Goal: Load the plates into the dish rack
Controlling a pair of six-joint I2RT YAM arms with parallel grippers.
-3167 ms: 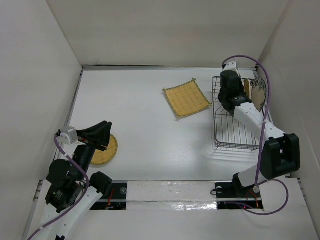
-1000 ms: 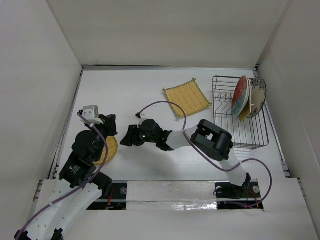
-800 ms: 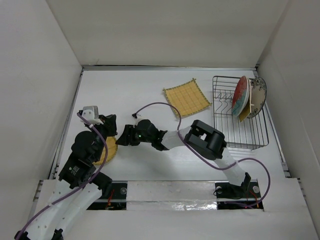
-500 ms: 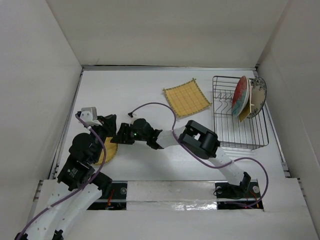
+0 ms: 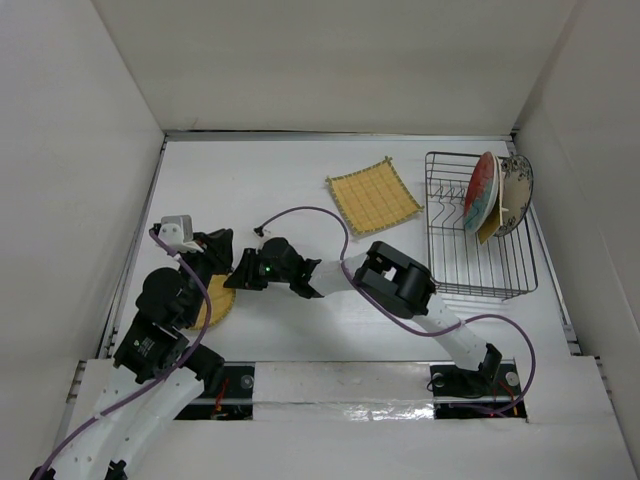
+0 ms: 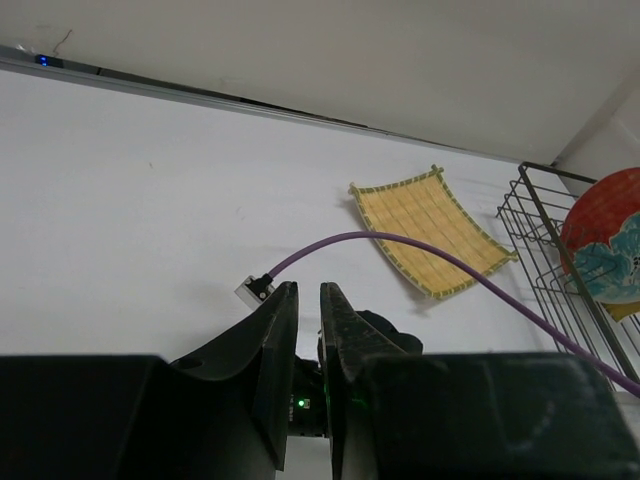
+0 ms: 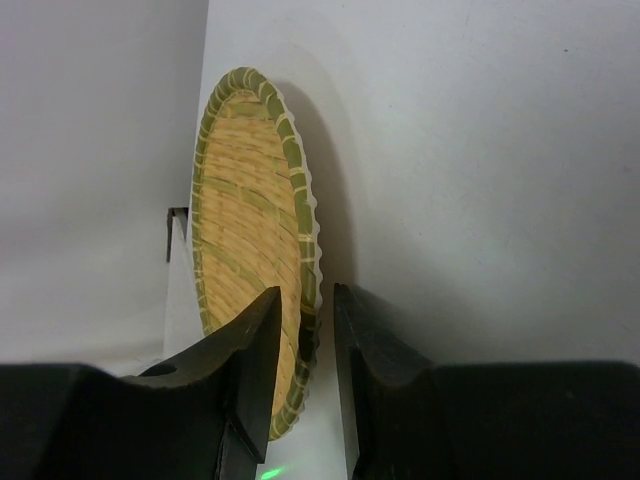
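The round bamboo plate (image 7: 255,250) lies on the table (image 5: 290,190) at its left side. Its rim sits between the fingers of the right gripper (image 7: 307,295), which stand a narrow gap apart; whether they pinch it cannot be told. The left gripper (image 6: 309,292), well above it, is nearly closed and holds nothing.

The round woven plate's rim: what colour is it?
The round woven plate has a green-and-yellow rim; right wrist view shows it best.
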